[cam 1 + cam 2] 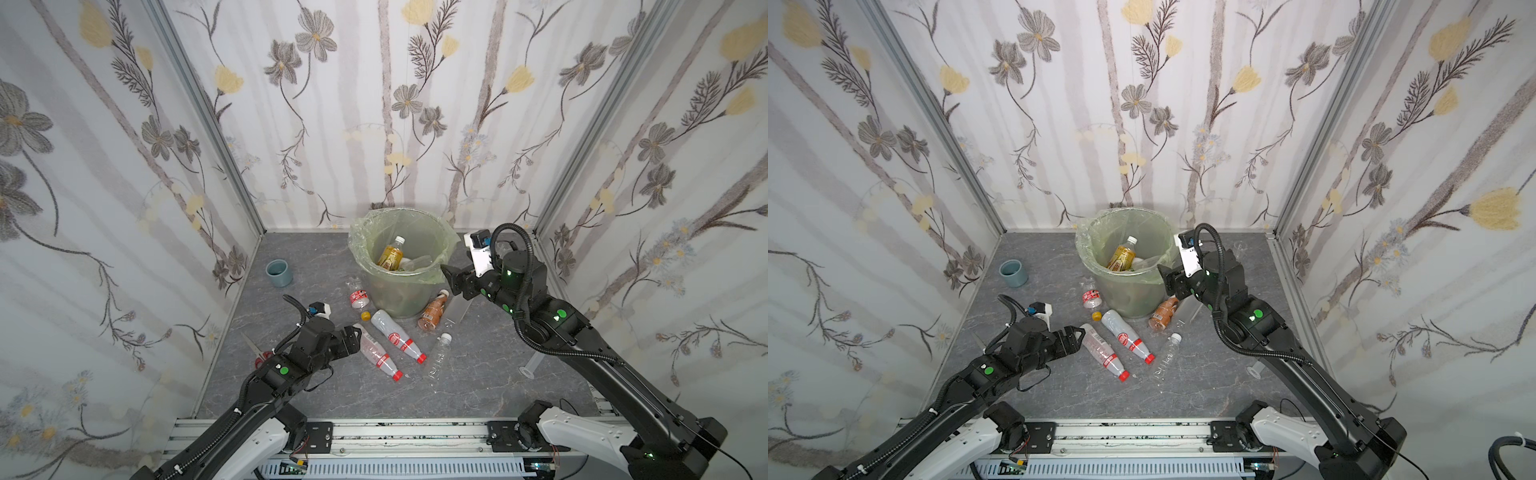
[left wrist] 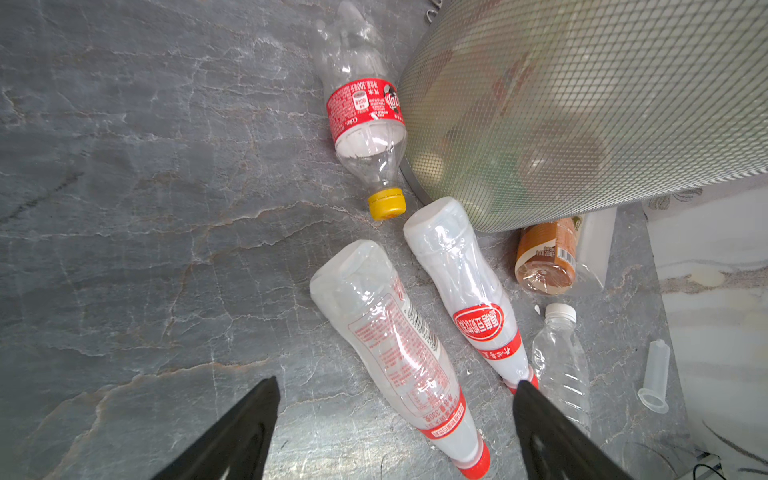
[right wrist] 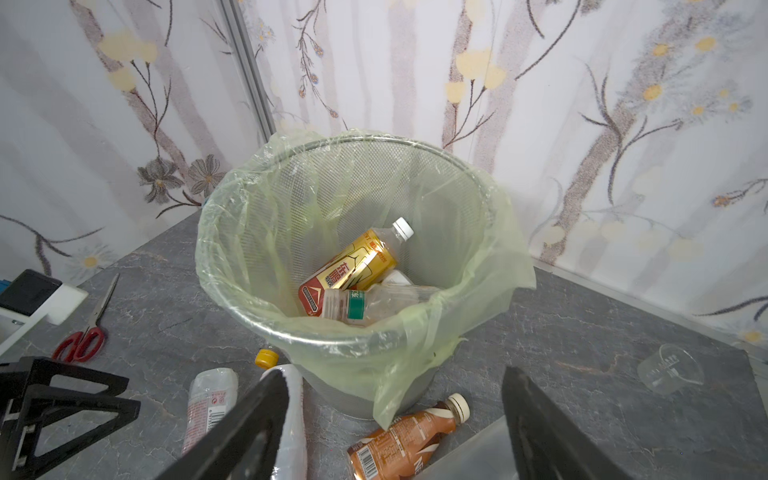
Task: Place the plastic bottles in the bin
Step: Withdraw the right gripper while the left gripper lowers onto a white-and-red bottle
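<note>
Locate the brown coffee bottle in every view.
In a top view: brown coffee bottle lies right of the bin base.
In a top view: bottle, same spot.
Left wrist: bottle's bottom end, beside the bin wall.
Right wrist: bottle beside the bin base.
Shared landmark: the bin.

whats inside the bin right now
In the bin, a gold-labelled bottle with a white cap and a clear bottle with a green band lie on top. Anything beneath them is covered.
</note>
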Motion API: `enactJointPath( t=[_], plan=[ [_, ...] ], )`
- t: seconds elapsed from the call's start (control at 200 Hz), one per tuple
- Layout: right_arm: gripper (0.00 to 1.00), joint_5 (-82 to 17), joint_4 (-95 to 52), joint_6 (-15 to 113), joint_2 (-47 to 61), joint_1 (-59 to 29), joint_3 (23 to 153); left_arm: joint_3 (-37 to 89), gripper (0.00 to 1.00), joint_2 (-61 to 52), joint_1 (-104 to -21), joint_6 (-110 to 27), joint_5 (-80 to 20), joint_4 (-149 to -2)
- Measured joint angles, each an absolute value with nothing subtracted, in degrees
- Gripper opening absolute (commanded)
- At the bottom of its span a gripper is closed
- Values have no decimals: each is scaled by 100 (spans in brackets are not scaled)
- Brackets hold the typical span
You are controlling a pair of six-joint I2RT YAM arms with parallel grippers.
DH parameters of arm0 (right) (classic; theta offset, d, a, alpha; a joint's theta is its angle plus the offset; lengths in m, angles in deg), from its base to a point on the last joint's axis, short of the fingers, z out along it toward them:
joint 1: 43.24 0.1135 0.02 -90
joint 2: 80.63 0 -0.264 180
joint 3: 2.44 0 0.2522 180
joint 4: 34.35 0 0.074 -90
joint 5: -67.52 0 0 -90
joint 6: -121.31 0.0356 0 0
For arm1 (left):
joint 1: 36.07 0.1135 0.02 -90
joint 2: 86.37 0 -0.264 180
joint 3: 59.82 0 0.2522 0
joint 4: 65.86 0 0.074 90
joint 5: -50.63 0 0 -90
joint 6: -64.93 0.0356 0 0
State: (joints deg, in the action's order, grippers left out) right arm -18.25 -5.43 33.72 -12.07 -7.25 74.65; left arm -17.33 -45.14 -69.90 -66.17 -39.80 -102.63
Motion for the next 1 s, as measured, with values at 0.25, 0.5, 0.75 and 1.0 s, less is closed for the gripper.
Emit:
enactJointPath(
  t=[0.25,0.5,0.75,1.0],
  plan=[
    [84,-1631,-528,4033,-2014,-919,6254,-1860,88,-4247,-7001,-6781,-3868,-10215],
    [86,-1611,-537,4415,-2495,-1190,5659,-1973,88,-3939,-7093,-7042,-3774,-9942],
    [86,-1616,-537,4581,-2622,-1400,5511,-2091,87,-3298,-7228,-7313,-3610,-9345],
    [87,-1657,-539,4586,-2609,-1422,5511,-1995,86,-2492,-7355,-7461,-3654,-8919]
  ],
)
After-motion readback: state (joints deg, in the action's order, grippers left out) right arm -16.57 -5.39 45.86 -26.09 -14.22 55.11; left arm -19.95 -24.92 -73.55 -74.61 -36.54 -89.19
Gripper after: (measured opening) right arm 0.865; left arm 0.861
